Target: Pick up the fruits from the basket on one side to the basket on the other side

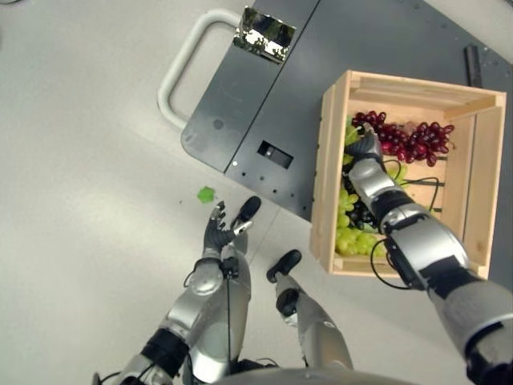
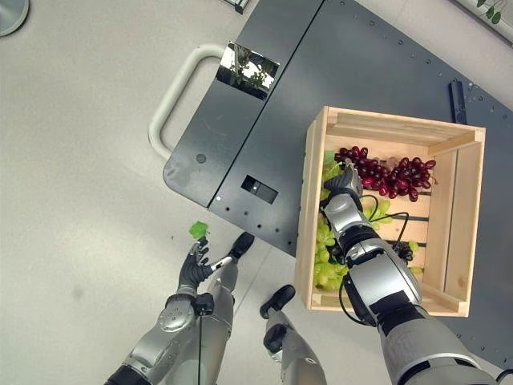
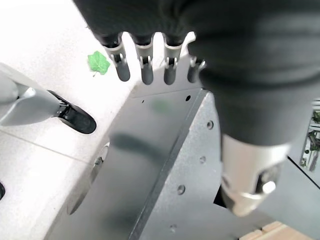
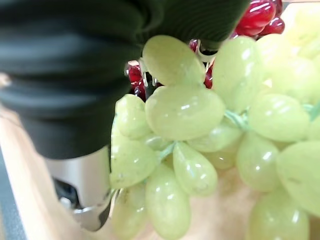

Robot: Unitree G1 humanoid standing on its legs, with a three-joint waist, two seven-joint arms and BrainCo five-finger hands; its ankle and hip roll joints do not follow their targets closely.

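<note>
- Wooden slatted crate [image 2: 457, 208] sits on a dark grey metal platform [image 2: 353, 72], on the robot's right side.
- Inside the crate, a bunch of red grapes [image 2: 393, 175] lies toward the far wall, and green grapes [image 2: 325, 261] lie along the crate's left wall, running down to its near corner.
- Right hand [image 2: 345, 183] reaches into the crate, its tips at the left end of the red bunch, with green grapes just beside it.
- From the right wrist view, green grapes [image 4: 190, 130] press close against the hand's dark cover, red grapes showing behind them; the fingers are hidden among the fruit, so I cannot tell whether they are curled or straight.
- Left hand [image 1: 216, 233] hangs over the pale floor [image 1: 80, 200], near the platform's near edge, holding nothing.
- Its fingers [image 3: 145, 70] are straight and spread in a row, the thumb apart from them.
- Small green leaf [image 1: 207, 193] lies on the floor just past the left hand's fingertips.
- White looped handle [image 1: 180, 68] juts from the platform's left side.
- Shiny reflective plate [image 1: 264, 34] sits on the platform near its left edge.
</note>
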